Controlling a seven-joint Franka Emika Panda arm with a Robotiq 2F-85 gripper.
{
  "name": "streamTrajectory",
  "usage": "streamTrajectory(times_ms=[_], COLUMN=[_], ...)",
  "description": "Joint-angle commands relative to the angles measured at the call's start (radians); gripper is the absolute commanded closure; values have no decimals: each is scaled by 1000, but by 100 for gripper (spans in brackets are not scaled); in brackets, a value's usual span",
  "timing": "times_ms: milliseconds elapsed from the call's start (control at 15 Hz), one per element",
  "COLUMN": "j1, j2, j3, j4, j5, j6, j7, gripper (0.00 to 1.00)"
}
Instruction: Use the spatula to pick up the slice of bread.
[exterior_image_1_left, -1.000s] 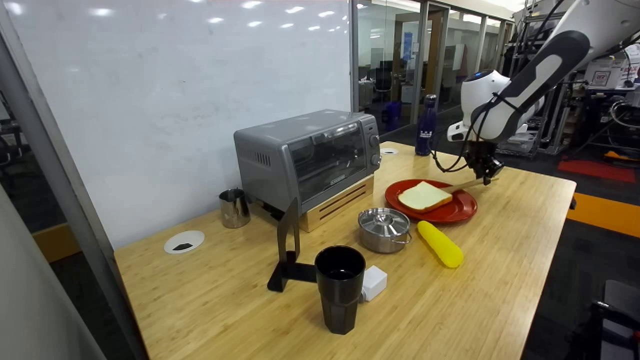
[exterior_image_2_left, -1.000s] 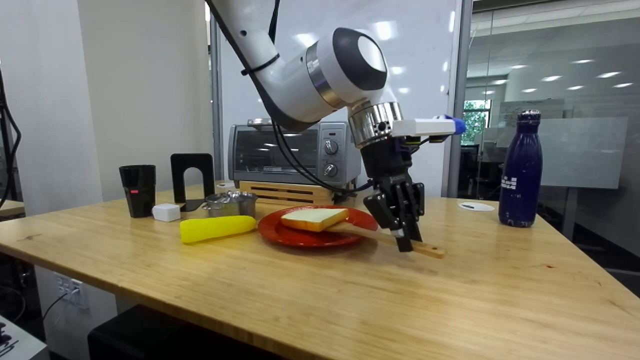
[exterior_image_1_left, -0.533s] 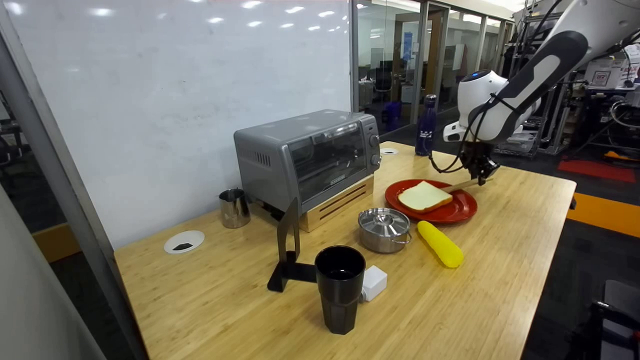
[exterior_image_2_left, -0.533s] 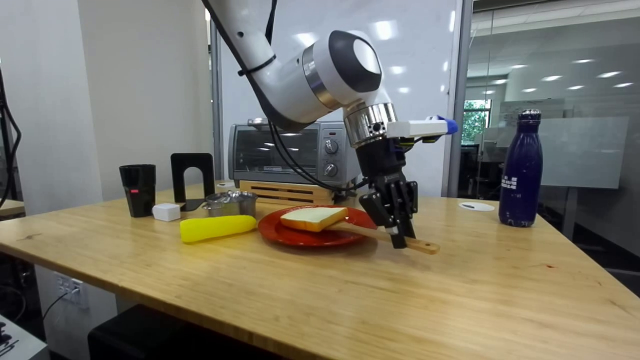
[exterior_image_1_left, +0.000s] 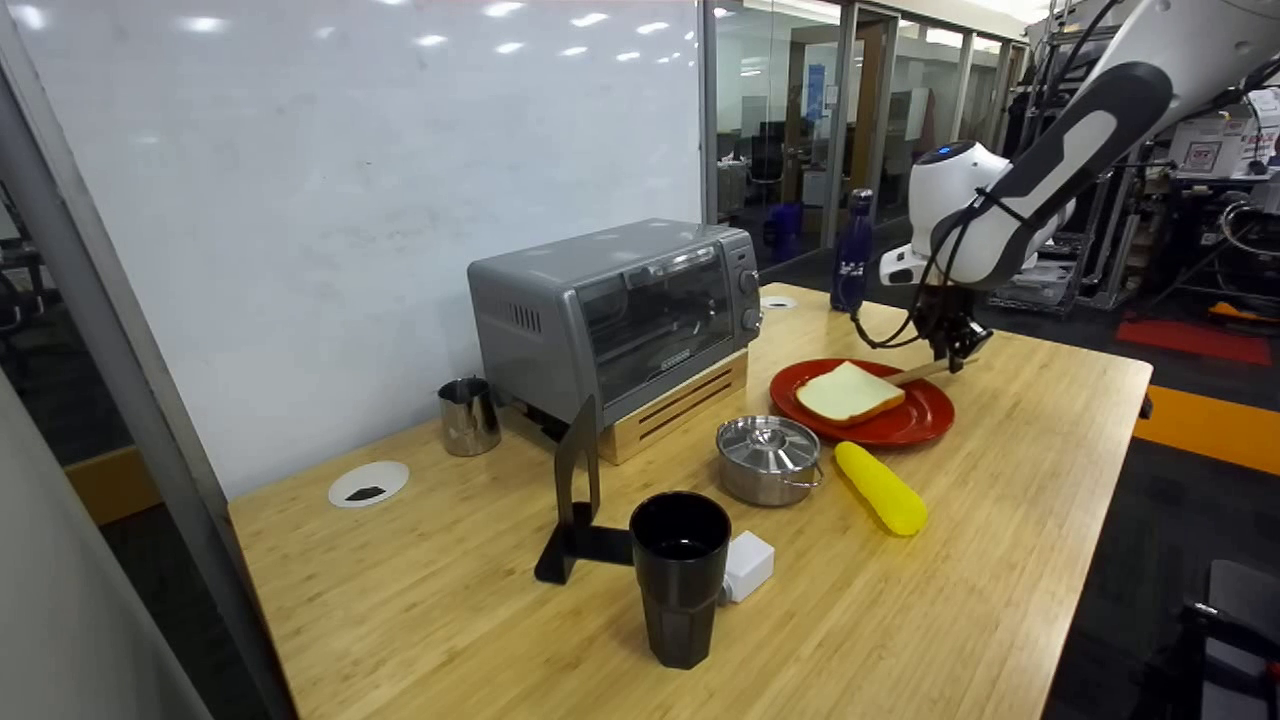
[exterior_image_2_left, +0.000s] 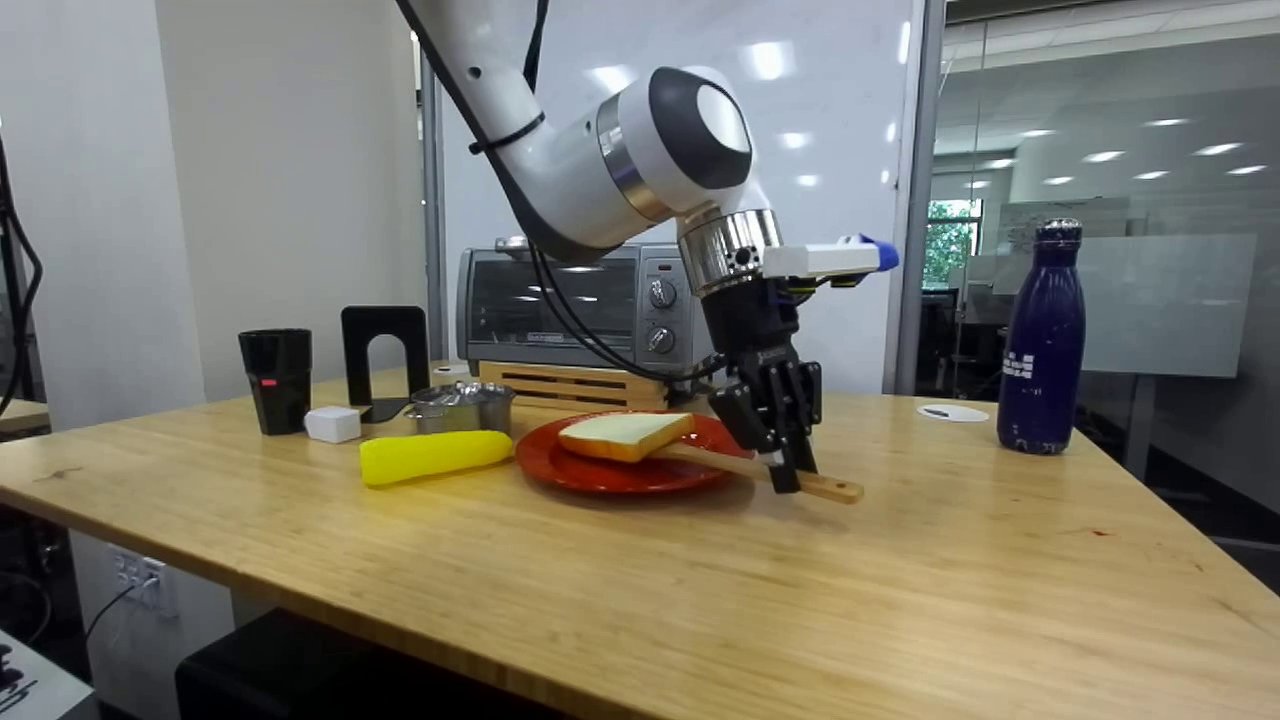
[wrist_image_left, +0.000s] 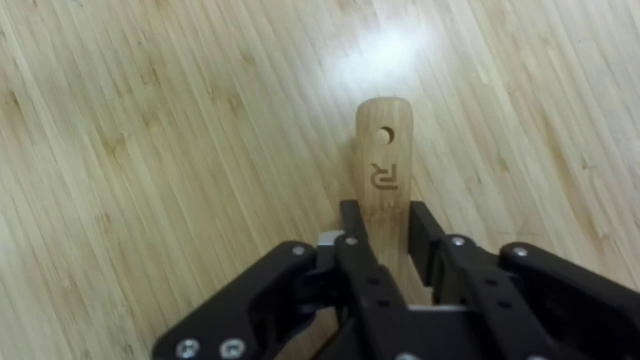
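Snugly, the gripper (wrist_image_left: 384, 220) holds the spatula (wrist_image_left: 384, 156) between its jaws, handle-end protruding.

Glare from overhead flecks the upper whiteboard (exterior_image_1_left: 370, 230) with white spots in both exterior views, and pale ovals of light dot the glass wall (exterior_image_2_left: 1200, 190) beyond my bench (exterior_image_2_left: 450, 570), its top bright, its underside dark, a faint shadow under the red plate (exterior_image_2_left: 640, 482). Reflections streak the oven door (exterior_image_1_left: 655, 325). In the wrist view, a blown-out white patch (wrist_image_left: 385, 55) gleams beyond the end of the spatula (wrist_image_left: 384, 170), with soft shadow along its edge; my black hand (wrist_image_left: 384, 212) is slightly blurred and loses detail toward the bottom.
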Motion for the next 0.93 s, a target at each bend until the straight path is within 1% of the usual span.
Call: streamTrajectory(times_ms=[0,400,867], j1=[-9,-22,-51], j2=[-32,-56,-115], j3=[24,39,35], j4=[-45,-80,-171], j5=[21,42,106], j6=[31,44,111], j7=[-39,-67,-129], gripper=[93,93,93])
